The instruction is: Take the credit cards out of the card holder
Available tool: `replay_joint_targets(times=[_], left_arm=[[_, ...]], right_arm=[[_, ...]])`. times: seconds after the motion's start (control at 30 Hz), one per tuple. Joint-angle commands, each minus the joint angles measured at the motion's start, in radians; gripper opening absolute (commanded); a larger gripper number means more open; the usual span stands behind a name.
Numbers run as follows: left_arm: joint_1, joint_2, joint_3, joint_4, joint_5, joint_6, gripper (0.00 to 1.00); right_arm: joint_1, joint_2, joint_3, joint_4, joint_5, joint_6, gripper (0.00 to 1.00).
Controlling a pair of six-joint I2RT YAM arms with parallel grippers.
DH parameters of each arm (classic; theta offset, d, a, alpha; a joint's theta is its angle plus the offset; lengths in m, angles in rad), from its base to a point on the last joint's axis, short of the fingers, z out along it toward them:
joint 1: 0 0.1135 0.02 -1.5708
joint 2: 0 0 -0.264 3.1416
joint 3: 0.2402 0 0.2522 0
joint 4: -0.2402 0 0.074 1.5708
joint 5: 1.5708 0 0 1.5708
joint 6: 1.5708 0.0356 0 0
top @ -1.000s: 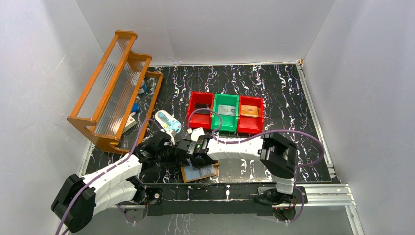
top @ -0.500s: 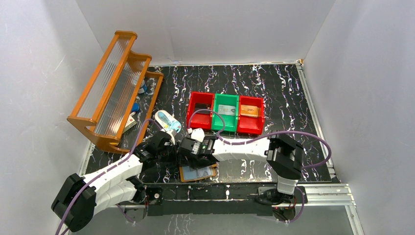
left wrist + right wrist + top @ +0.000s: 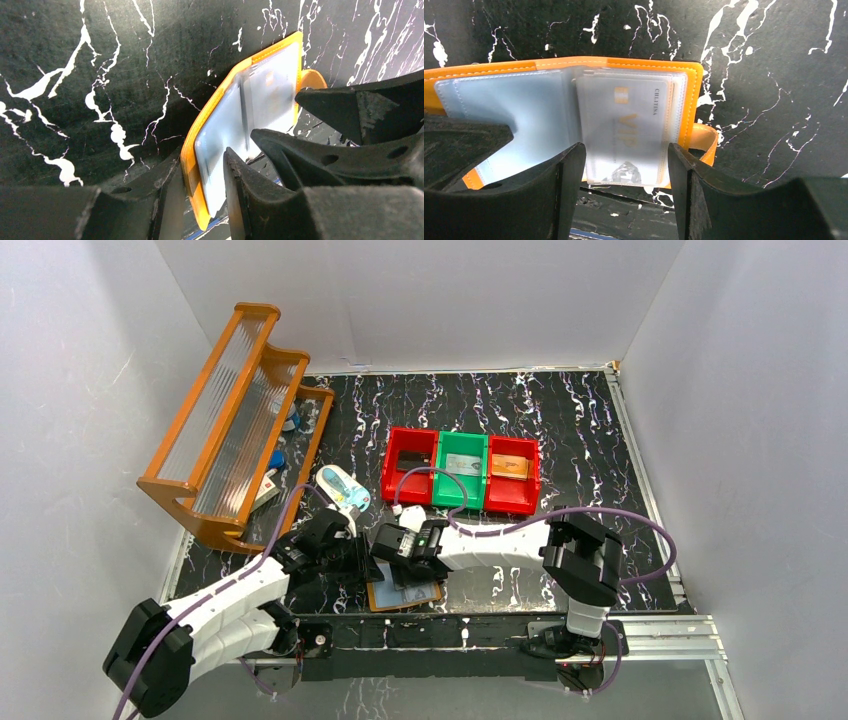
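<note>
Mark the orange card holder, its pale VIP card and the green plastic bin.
Orange card holder [image 3: 634, 63]: right wrist view, stitched top edge.
Pale VIP card [image 3: 625, 131]: right wrist view, card face.
Green plastic bin [image 3: 465, 496]: top external view, front wall.

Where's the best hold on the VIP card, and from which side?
Its near edge, probably: the credit card lies flat in the open card holder, that edge reaching the holder's near rim. Come from there, where the right gripper straddles it, jaws open.

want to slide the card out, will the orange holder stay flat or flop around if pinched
Probably floppy: the card holder lies open with thin clear sleeves that look soft. The shiny card likely stays stiff but slick. On the smooth table the holder may slide unless pinned.
</note>
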Motion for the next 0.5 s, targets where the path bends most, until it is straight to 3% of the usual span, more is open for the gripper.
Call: replay_joint_targets(times=[0.0, 0.13, 0.33, 0.47], left_arm=[[-0.002, -0.042, 0.023, -0.07, -0.001, 0.018, 0.31], [-0.002, -0.065, 0.032, -0.095, -0.001, 0.015, 0.29], [-0.002, -0.058, 0.023, -0.088, -0.002, 0.011, 0.15], [-0.002, -0.041, 0.016, -0.073, 0.004, 0.008, 0.07]], right_arm=[[-0.005, -0.022, 0.002, -0.007, 0.003, 0.02, 0.7], [-0.007, -0.016, -0.012, 0.019, -0.007, 0.024, 0.7], [-0.017, -0.023, -0.041, 0.062, -0.04, 0.02, 0.69], [-0.018, -0.034, -0.038, 0.064, -0.034, 0.022, 0.62]])
